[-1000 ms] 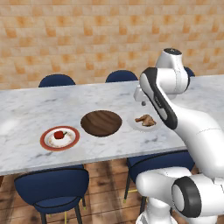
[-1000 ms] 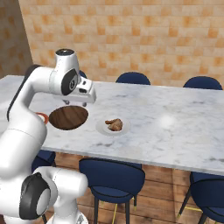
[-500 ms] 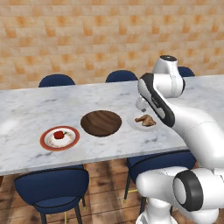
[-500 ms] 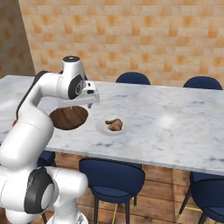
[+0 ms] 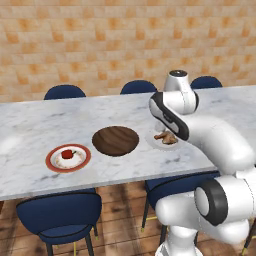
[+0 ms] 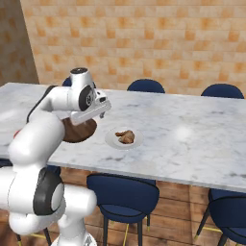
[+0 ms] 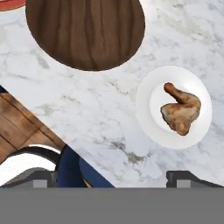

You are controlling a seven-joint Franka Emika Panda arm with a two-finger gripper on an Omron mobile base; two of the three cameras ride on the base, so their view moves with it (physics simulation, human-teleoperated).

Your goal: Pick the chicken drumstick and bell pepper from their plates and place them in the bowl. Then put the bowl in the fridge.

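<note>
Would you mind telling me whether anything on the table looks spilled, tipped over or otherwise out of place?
Nothing stands out. The chicken drumstick lies on its white plate, the bell pepper sits on the red-rimmed plate, and the wooden bowl stands upright and empty between them on the marble table. Nothing is spilled.

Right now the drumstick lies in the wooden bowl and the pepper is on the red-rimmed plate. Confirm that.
Not quite. The drumstick lies on the white plate beside the bowl, which is empty, as the hand view shows. The pepper is on the red-rimmed plate.
</note>
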